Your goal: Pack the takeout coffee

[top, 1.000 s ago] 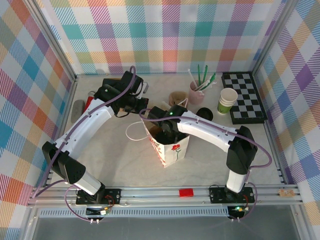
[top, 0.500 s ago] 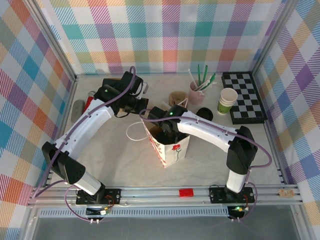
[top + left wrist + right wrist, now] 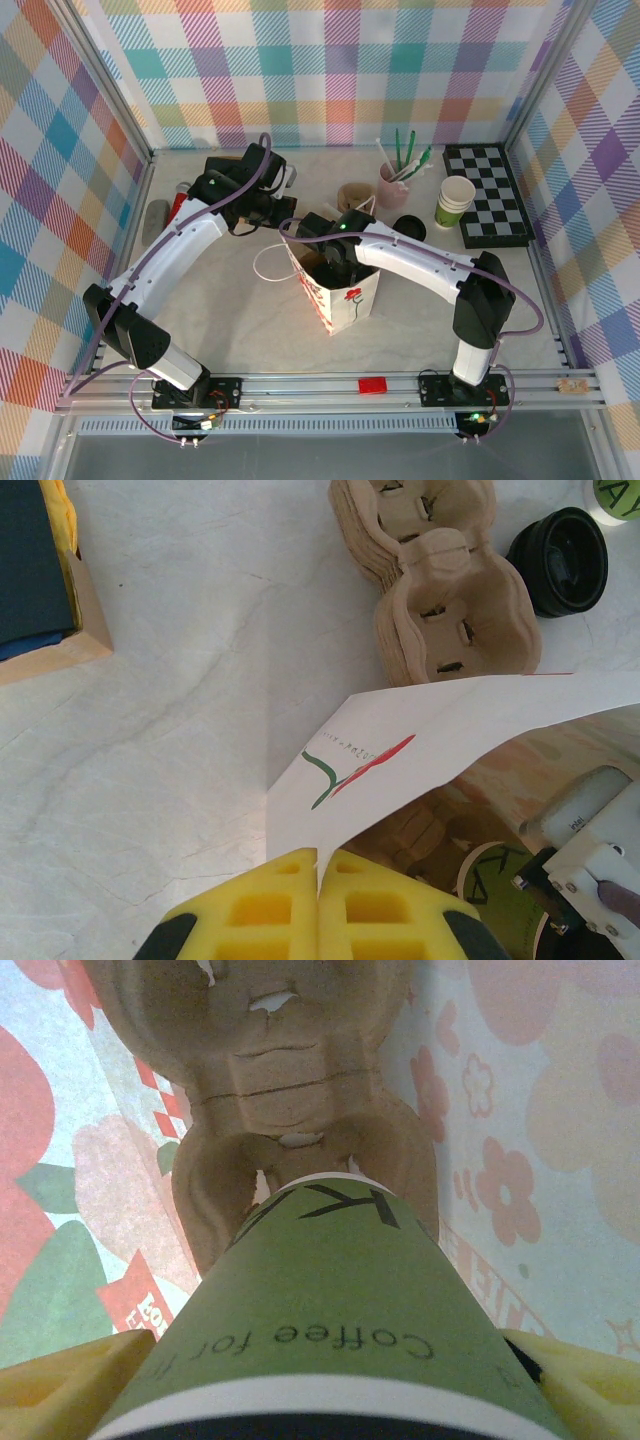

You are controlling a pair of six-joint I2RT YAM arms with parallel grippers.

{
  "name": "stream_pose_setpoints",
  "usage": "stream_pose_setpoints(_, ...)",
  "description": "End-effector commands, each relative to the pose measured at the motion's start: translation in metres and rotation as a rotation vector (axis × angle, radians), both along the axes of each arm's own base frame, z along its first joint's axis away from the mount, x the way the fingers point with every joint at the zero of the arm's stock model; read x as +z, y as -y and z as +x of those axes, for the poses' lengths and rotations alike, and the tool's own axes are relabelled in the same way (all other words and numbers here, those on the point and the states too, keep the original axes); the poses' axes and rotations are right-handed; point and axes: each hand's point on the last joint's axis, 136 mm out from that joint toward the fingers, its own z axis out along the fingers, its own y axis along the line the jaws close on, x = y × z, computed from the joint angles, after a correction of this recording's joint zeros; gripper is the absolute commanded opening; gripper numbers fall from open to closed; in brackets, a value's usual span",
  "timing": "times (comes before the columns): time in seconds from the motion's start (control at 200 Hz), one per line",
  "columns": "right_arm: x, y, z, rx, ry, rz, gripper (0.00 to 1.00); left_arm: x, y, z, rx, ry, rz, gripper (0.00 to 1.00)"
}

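The right tool (image 3: 325,1395) is down inside the bag (image 3: 348,300) and grasps the coffee (image 3: 320,1300) by its sides, with a yellow finger (image 3: 60,1385) on either flank. Beyond the cup's base, a pulp carrier (image 3: 290,1080) lies on the bag's floor. The left tool (image 3: 318,870) is clenched on the bag's far-left rim, above the worktop (image 3: 180,680).

the takeout coffee (image 3: 330,1300) bears "coffee for" in black on its green side.
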Motion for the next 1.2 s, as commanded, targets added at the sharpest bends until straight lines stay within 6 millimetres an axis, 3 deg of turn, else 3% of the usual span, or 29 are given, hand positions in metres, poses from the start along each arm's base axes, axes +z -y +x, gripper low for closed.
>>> stream_pose_setpoints(0.0,0.0055,0.0067,-0.0018,-0.008,-0.004,-0.010,0.46,0.0116,0.0009,-0.0054,-0.002,0.027,-0.028,0.00)
stream_pose_setpoints(1.19,0.0048,-0.0029,0.0022,0.003,-0.012,0.010,0.45,0.0151,0.0004,-0.0047,-0.001,0.033,-0.028,0.00)
